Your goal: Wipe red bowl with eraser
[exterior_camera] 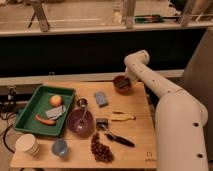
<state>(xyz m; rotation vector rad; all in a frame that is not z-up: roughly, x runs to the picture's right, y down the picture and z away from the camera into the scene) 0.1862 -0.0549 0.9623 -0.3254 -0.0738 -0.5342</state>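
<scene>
The red bowl [120,83] sits at the far right part of the wooden table [140,135], small and reddish with a dark inside. My gripper [125,84] reaches down from the white arm [150,80] into or right over the bowl's right side. The eraser is hidden from view, possibly under the gripper in the bowl.
A blue-grey block [101,98] lies left of the red bowl. A purple bowl [80,120] stands mid-table, a green tray [27,112] with fruit and a grey pad at left. Grapes [100,148], a black-handled tool [119,139], a yellow banana [121,117], and cups sit near the front.
</scene>
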